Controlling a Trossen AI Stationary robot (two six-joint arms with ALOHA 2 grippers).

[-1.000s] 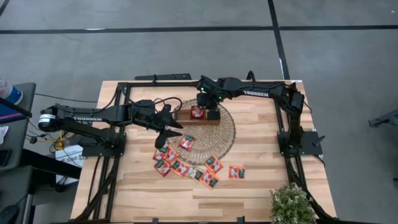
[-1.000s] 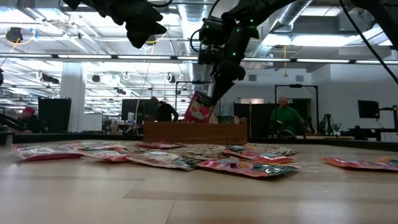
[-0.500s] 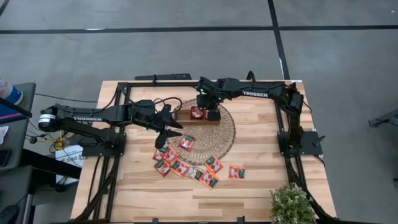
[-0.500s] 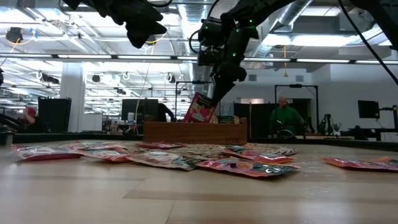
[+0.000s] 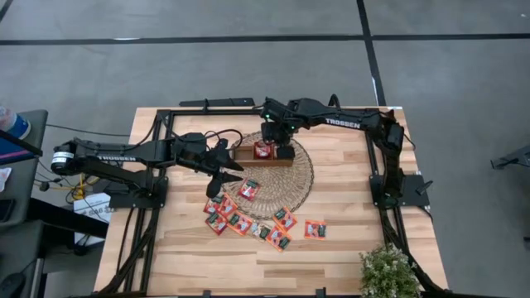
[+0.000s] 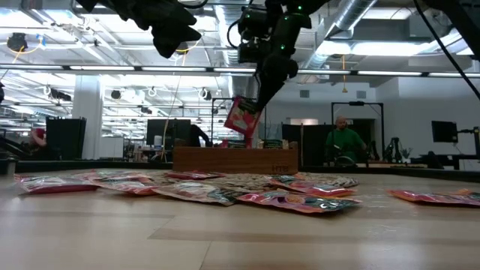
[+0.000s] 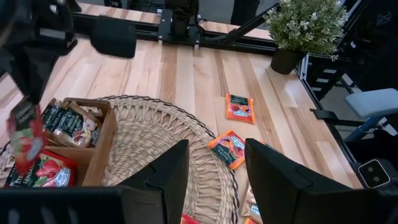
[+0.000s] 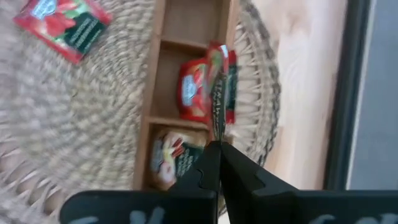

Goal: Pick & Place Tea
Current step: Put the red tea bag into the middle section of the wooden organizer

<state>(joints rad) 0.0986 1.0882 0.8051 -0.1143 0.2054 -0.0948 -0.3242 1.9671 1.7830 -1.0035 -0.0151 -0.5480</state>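
My right gripper [image 6: 261,96] hangs over the brown wooden tray [image 5: 248,161], shut on one red-orange tea sachet [image 6: 242,116]. The tray stands on the far part of the round woven mat [image 5: 291,184] and has sachets in two compartments [image 8: 198,87]; a third [image 8: 194,22] shows bare wood. Several more sachets [image 5: 248,220] lie flat on the mat's near edge and on the table in front of it. My left gripper [image 5: 222,171] waits open in the air left of the mat, its fingers [image 7: 163,177] touching nothing. My right gripper pinches the sachet by its upper edge [image 8: 216,138] between the two fingers, coming from above and pointing down. The sachet hangs tilted below the fingertips [image 6: 264,84]. It is lifted clear, above the tray's rim [image 6: 235,150].
A small potted plant [image 5: 387,271] stands at the table's near right corner. Black arm frames run along the left and right sides [image 5: 389,186]. Bare wood lies right of the mat [image 5: 344,178] and along the near edge. People show in the room beyond the table [image 6: 346,141].
My right gripper has risen a little above the tray and stayed shut, carrying the sachet up with it; the sachet now hangs higher over the tray's rim than a second ago.
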